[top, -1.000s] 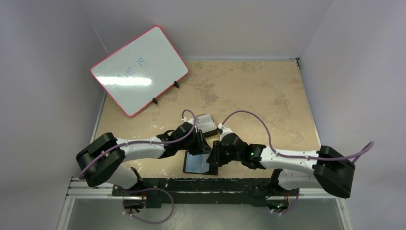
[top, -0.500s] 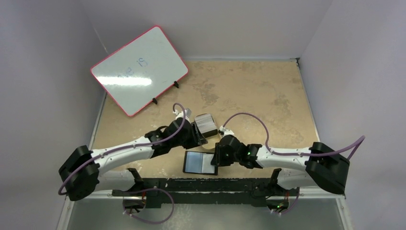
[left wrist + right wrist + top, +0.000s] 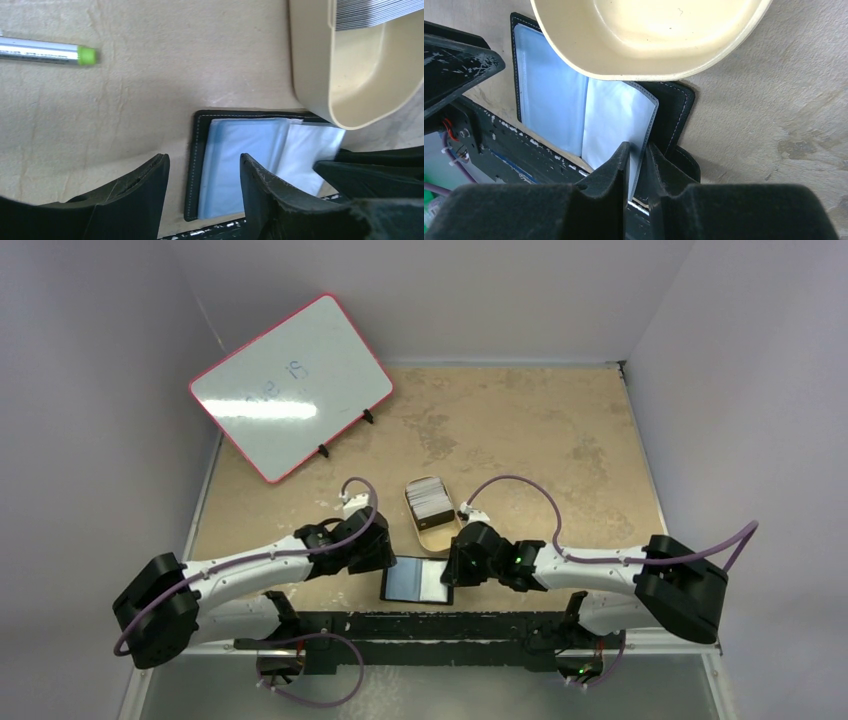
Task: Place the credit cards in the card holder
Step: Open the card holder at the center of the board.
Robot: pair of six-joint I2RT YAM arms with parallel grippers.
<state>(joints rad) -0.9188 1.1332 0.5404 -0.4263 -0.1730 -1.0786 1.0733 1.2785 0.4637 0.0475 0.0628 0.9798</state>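
While the right gripper (image 3: pixel 638 150) narrowly pinches a thin bluish sleeve (image 3: pixel 616 125) of the open black folding card holder (image 3: pixel 674 107) just beside the tan oval tin (image 3: pixel 649 55) of whitish-grey credit cards (image 3: pixel 430 496), that slick sleeve may slip out, the left gripper (image 3: pixel 204 165) being wide open and empty.

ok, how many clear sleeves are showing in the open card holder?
2. One sleeve lies flat in the card holder's left half; the other, right of it, runs between the right gripper's fingers. More may be hidden underneath.

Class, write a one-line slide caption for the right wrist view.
Right gripper pinches the open card holder by a bluish inner sleeve, beside the tan tin.
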